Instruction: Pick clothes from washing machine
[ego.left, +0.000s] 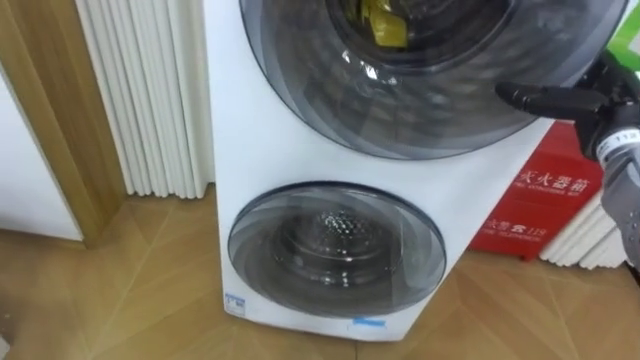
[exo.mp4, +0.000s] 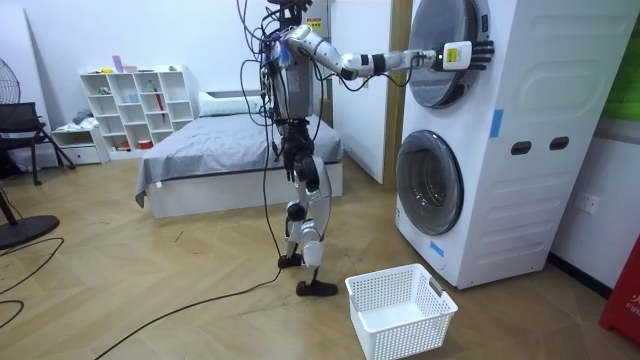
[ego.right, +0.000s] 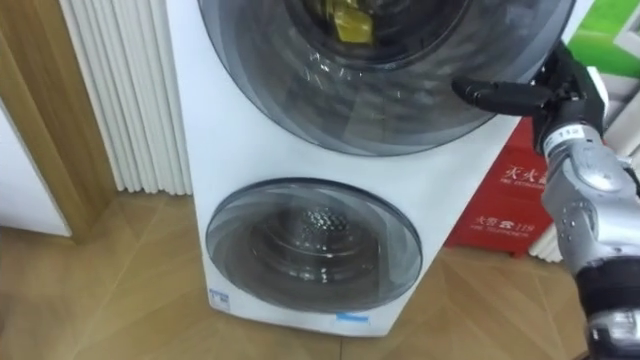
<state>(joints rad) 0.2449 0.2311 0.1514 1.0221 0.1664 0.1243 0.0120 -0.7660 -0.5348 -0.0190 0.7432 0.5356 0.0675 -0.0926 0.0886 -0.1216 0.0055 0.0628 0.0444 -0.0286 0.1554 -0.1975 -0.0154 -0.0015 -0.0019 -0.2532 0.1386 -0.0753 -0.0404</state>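
Note:
A white stacked washing machine (ego.left: 270, 150) stands right before me, with a round tinted door above (ego.left: 430, 90) and another below (ego.left: 335, 245). A yellow cloth (ego.left: 383, 22) shows through the upper door's glass, inside the drum. My right hand (ego.left: 560, 100) reaches in from the right. It is open, and its straight dark fingers (ego.right: 500, 95) lie against the right rim of the upper door. In the room view I stand upright facing the machine (exo.mp4: 520, 140), with that arm stretched out to the upper door (exo.mp4: 440, 50) and the hand (exo.mp4: 470, 53) on its edge.
A white laundry basket (exo.mp4: 400, 310) sits on the wooden floor in front of the machine. A red box (ego.left: 540, 200) stands to the machine's right and a white pleated curtain to its left. A bed (exo.mp4: 230, 150) is behind me.

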